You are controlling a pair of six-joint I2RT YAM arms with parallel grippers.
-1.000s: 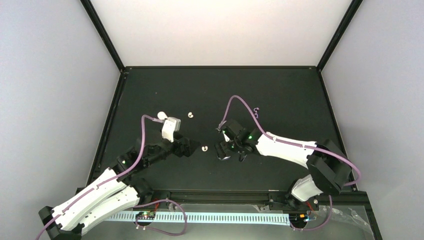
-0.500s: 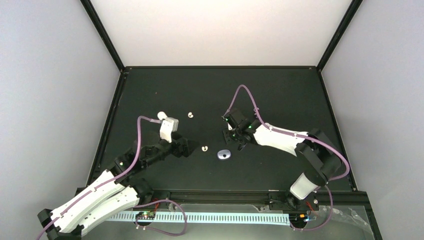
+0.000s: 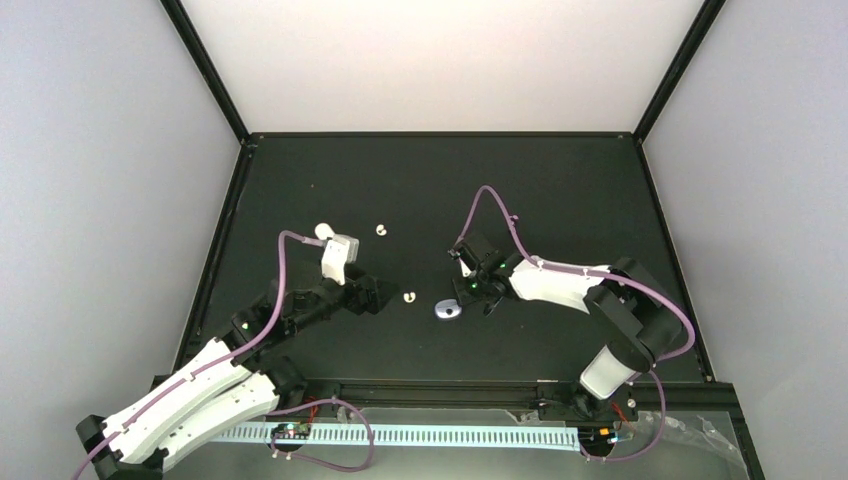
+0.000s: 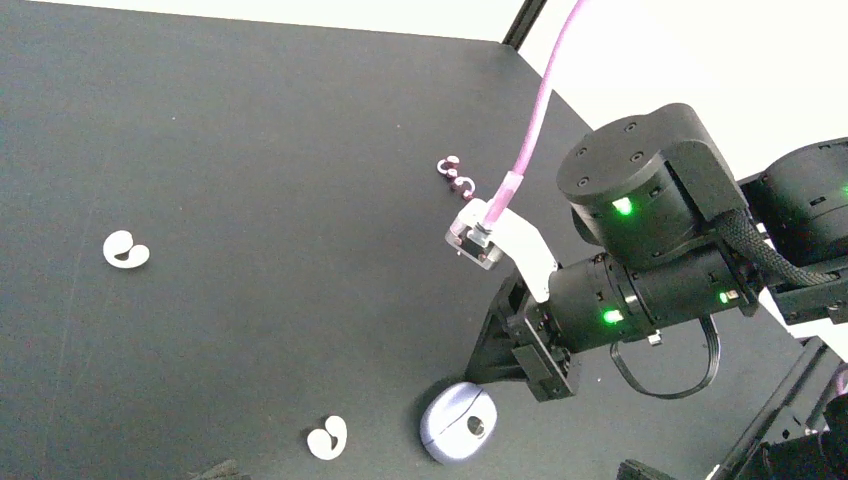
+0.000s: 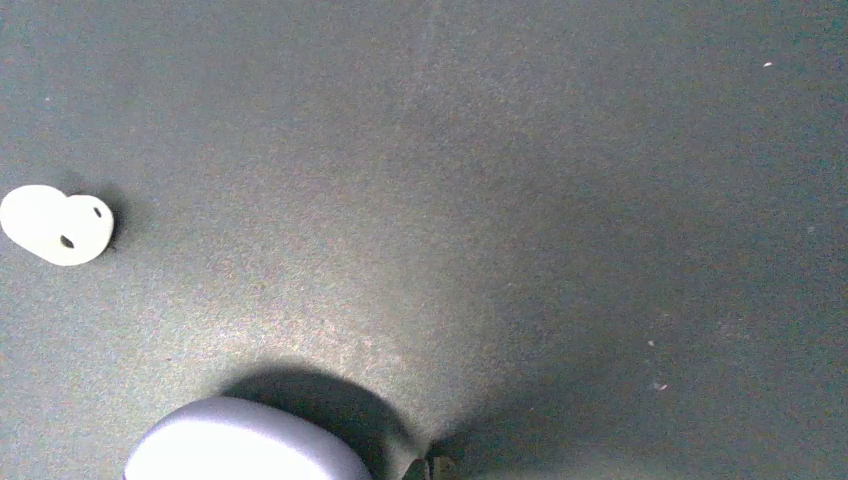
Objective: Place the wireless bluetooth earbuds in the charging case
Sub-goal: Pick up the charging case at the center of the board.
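Observation:
The lilac charging case [image 3: 448, 310] lies on the black table, its seam and a small round button showing [image 4: 455, 425]; it looks closed. My right gripper [image 3: 463, 298] is shut with nothing in it. Its tip [image 5: 430, 468] rests right beside the case [image 5: 240, 445], and I cannot tell whether they touch. One white earbud [image 3: 408, 297] lies just left of the case [image 4: 327, 437] [image 5: 55, 225]. Another white earbud [image 3: 381, 229] lies farther back [image 4: 125, 250]. Two lilac earbuds [image 4: 455, 177] sit behind the right arm. My left gripper [image 3: 378, 295] stands open, only its fingertips [image 4: 215, 468] showing.
A small white rounded thing [image 3: 322, 231] lies behind the left wrist. The right arm's body [image 4: 650, 270] and its purple cable [image 4: 535, 120] stand over the table right of the case. Black frame rails [image 3: 440, 134] edge the table.
The right gripper let go of the lilac case, pulled back, shut its jaws and came down again beside the case. The left arm barely moved.

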